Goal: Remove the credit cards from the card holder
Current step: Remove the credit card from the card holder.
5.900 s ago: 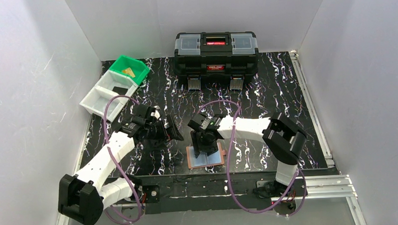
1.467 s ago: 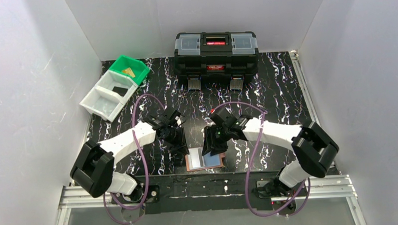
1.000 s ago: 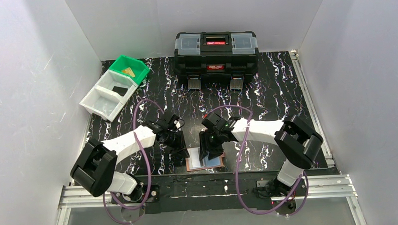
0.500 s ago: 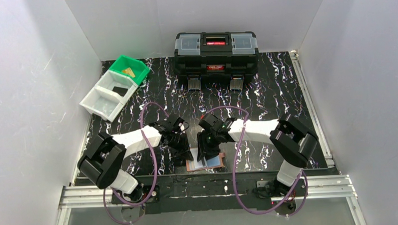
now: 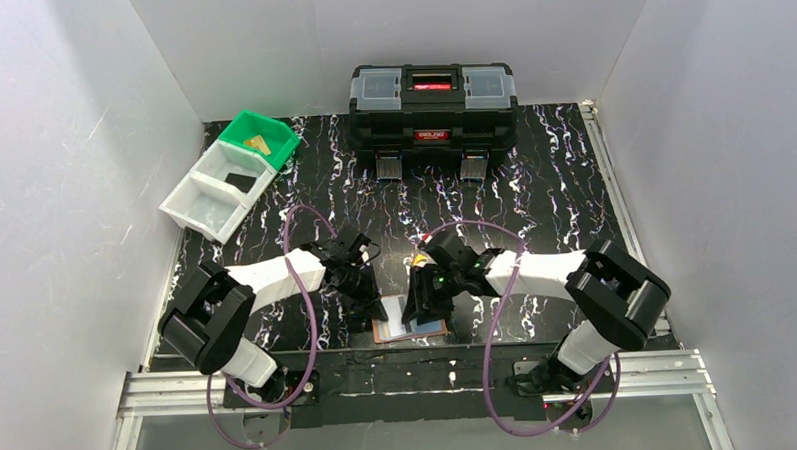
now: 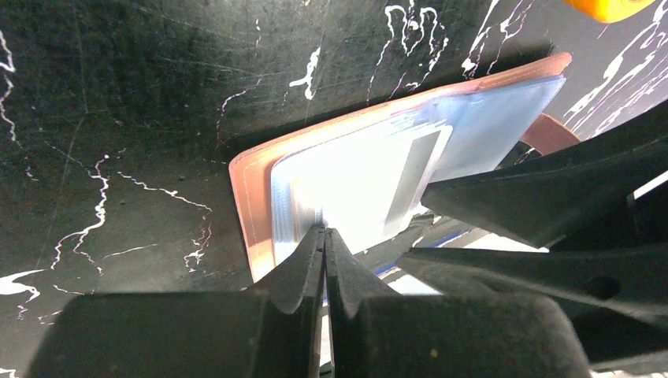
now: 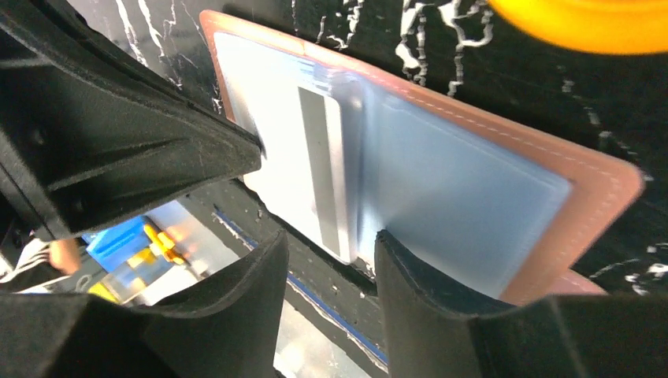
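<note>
Tape measure [image 7: 587,20] lies near card holder [image 7: 488,189]; toolbox [image 5: 432,102], 3 bins [image 5: 219,186] well apart.

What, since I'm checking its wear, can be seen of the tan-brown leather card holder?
The tan-brown leather card holder lies open and flat on the black marbled table, near its front edge. Stitched leather frames pale bluish clear sleeves, and a rounded snap tab juts from one side. A whitish card with a grey stripe sticks partway out of a sleeve. The shut left gripper meets that card's edge; a pinch cannot be told. The open right gripper stands at the holder's edge.
</note>
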You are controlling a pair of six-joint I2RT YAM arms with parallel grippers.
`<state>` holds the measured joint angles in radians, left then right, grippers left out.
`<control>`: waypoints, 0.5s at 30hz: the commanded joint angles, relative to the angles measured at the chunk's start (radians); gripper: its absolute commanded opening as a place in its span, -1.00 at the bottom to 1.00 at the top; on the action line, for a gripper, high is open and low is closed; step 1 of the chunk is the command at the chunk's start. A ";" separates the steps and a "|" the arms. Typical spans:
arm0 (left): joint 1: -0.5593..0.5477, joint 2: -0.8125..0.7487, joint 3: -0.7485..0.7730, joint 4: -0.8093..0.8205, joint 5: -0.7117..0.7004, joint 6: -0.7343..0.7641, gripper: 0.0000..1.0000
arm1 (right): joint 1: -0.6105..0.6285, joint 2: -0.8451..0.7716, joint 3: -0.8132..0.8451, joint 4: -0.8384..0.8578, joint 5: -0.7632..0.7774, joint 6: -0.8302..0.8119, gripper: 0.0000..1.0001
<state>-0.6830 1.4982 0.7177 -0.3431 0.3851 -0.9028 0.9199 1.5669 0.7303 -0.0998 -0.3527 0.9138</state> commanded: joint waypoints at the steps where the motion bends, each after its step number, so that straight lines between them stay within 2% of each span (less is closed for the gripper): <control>1: -0.008 0.049 -0.026 -0.089 -0.132 0.007 -1.00 | -0.072 -0.045 -0.108 0.215 -0.119 0.059 0.05; 4: -0.008 0.050 -0.023 -0.089 -0.131 0.008 -1.00 | -0.102 -0.041 -0.156 0.321 -0.179 0.101 -0.01; 15: -0.008 0.058 -0.014 -0.093 -0.126 0.008 -1.00 | -0.126 0.062 -0.192 0.485 -0.237 0.188 -0.48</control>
<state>-0.6830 1.5116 0.7315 -0.3588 0.3847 -0.9138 0.8040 1.5929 0.5579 0.2607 -0.5404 1.0473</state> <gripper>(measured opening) 0.009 0.296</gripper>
